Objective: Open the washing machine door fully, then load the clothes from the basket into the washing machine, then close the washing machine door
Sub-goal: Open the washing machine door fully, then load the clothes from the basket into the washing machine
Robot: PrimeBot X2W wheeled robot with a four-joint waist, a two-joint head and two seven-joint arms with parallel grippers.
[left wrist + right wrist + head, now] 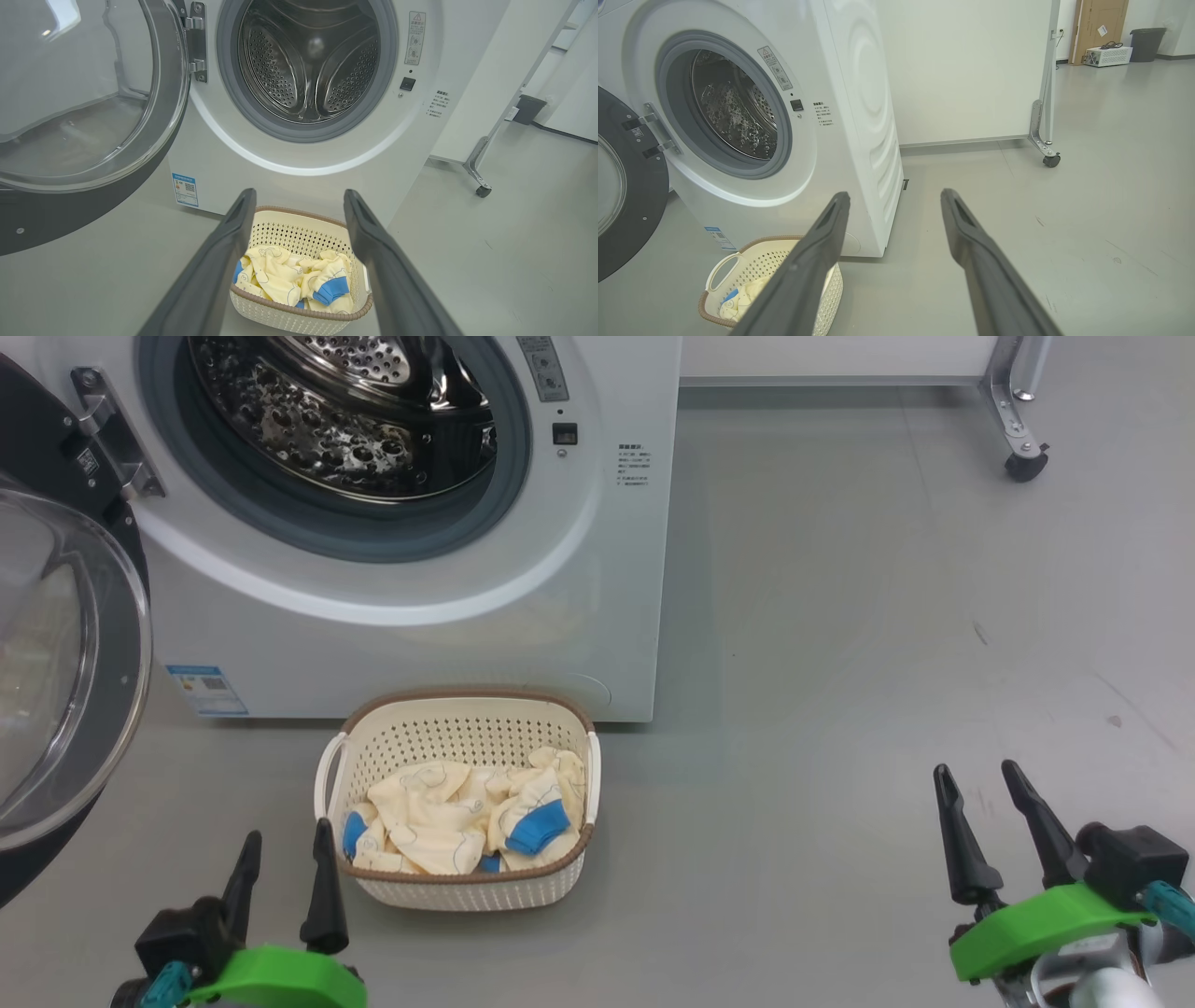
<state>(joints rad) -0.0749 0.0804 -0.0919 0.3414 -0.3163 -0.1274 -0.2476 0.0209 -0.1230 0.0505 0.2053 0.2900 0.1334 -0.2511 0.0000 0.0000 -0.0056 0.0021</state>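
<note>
The white washing machine stands with its round black-rimmed glass door swung wide to the left, baring the steel drum. On the floor just in front sits the cream basket holding cream-yellow clothes with blue cuffs. My left gripper hovers open just left of the basket's near corner, holding nothing; the left wrist view looks between its fingers at the clothes and the basket. My right gripper is open and empty, far to the right over bare floor.
A white partition on a metal foot with a black caster stands behind and right of the machine. Grey floor stretches to the right. In the right wrist view a grey bin and a white box sit far back.
</note>
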